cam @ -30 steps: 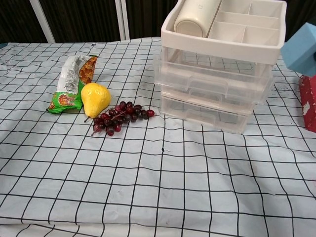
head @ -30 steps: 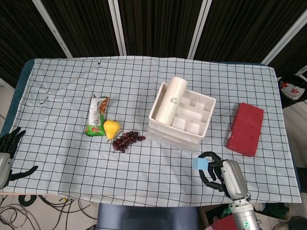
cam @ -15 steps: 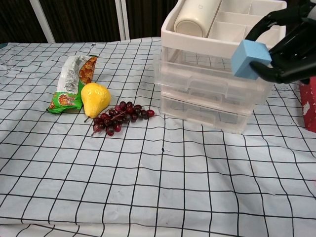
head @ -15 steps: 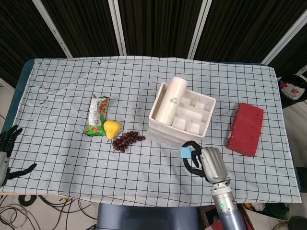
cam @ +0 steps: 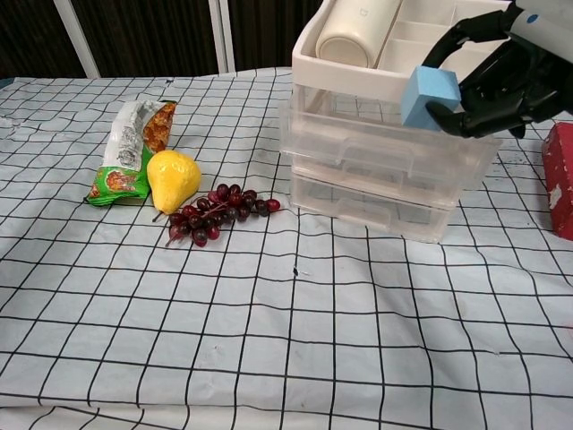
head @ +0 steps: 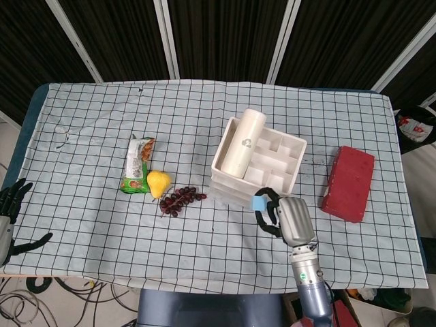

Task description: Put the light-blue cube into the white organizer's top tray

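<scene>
Currently: light-blue cube point(cam: 431, 96) pinched at fingertips of right robot hand point(cam: 501, 76), held in air just before front wall of white organizer point(head: 257, 165), near rim height, not yet over top tray. Fingertip hold probably leaves underside free for release. Left robot hand point(head: 8, 211) spread, holding nothing, at table point(head: 88, 225) edge.

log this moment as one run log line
right hand: holds light-blue cube | cube: at front rim of white organizer, not in top tray | left hand: idle, table edge
</scene>
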You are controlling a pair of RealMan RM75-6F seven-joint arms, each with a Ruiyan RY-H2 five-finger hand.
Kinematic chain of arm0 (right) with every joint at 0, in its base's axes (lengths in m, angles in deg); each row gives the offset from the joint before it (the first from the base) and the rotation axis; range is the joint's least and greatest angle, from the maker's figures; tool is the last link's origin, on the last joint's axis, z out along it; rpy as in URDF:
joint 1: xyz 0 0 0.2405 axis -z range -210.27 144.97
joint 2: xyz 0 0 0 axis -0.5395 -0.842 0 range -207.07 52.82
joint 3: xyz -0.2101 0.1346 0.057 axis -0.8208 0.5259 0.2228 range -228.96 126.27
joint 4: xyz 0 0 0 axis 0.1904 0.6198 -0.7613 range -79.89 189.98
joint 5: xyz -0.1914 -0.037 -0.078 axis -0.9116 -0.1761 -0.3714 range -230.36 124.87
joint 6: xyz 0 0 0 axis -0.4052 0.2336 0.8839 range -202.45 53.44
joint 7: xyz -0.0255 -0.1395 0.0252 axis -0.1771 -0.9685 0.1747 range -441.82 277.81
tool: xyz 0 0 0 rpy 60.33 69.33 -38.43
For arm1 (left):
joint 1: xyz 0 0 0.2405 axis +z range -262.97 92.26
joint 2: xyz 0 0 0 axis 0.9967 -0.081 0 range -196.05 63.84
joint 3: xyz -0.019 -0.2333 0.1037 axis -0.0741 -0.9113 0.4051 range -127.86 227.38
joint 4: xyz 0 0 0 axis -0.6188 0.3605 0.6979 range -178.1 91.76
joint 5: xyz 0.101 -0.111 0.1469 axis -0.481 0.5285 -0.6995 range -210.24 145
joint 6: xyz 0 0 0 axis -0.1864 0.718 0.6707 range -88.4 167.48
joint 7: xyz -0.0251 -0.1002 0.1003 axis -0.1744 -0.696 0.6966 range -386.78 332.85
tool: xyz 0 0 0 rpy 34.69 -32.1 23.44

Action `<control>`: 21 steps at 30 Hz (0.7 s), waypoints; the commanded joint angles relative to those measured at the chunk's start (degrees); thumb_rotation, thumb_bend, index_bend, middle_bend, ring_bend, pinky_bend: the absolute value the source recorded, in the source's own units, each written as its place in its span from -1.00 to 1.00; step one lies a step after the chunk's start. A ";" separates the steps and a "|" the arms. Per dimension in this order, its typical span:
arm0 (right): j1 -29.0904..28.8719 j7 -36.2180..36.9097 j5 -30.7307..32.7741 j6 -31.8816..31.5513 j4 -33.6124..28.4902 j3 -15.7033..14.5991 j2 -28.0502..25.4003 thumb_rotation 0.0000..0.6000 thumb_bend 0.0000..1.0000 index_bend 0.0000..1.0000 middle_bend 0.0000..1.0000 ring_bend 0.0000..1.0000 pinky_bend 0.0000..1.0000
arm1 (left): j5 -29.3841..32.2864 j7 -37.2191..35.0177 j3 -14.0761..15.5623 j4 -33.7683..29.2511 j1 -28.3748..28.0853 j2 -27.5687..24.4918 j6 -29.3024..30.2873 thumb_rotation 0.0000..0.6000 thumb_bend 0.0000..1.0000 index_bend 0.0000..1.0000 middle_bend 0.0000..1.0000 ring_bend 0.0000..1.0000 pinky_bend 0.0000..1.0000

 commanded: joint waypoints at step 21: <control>-0.58 1.31 0.25 -2.20 4.29 -0.88 0.93 1.00 -0.27 -0.37 0.73 0.77 0.54 | 0.39 -0.07 0.05 -0.44 -0.01 -0.25 -0.43 1.00 -0.96 -1.00 -1.00 -1.00 -1.00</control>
